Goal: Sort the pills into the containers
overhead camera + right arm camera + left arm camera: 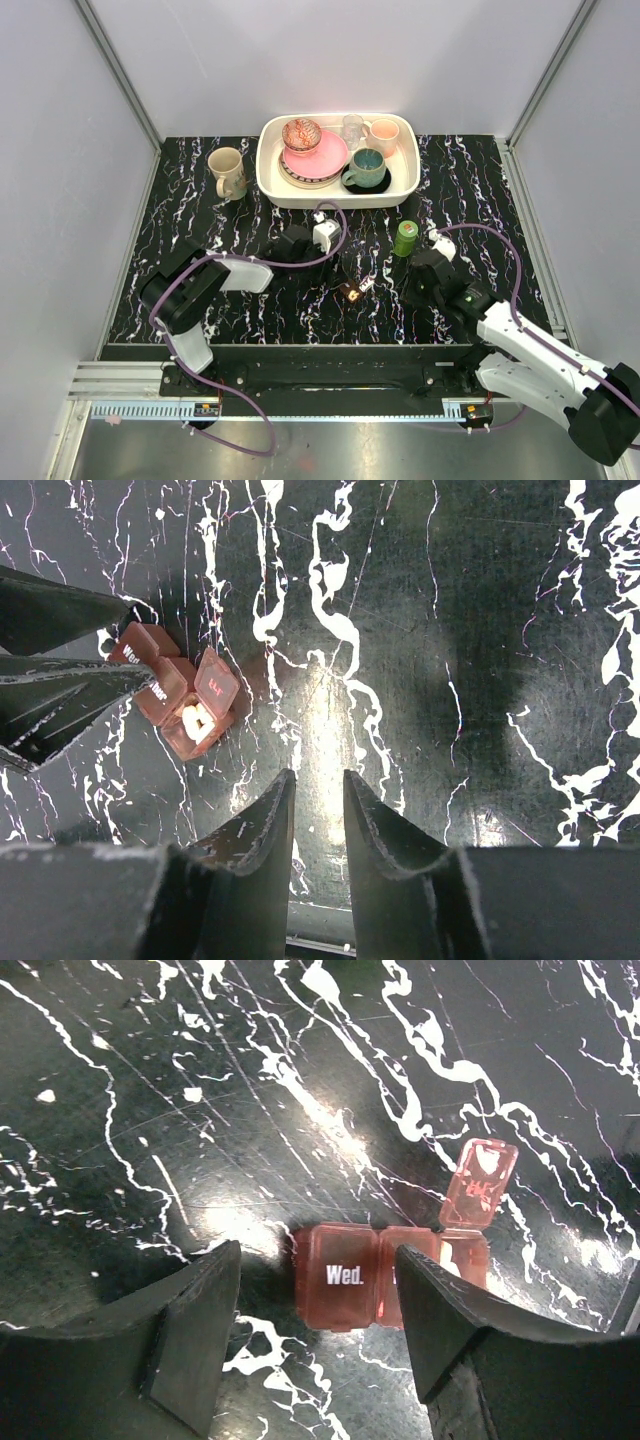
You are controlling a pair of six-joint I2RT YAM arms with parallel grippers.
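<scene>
The container, a small reddish-brown pill case, lies on the black marbled table. One compartment reads "Wed." The end compartment's lid stands open. My left gripper is open and hovers over the case, its fingers either side of the Wed. compartment, holding nothing. In the right wrist view the case lies at the left, with white pills in its open compartment. My right gripper is right of the case, jaws a narrow gap apart and empty. In the top view the case lies between both grippers.
A green pill bottle stands just behind my right gripper. A beige mug stands at the back left. A white tray of crockery sits at the back centre. The left fingers show in the right wrist view.
</scene>
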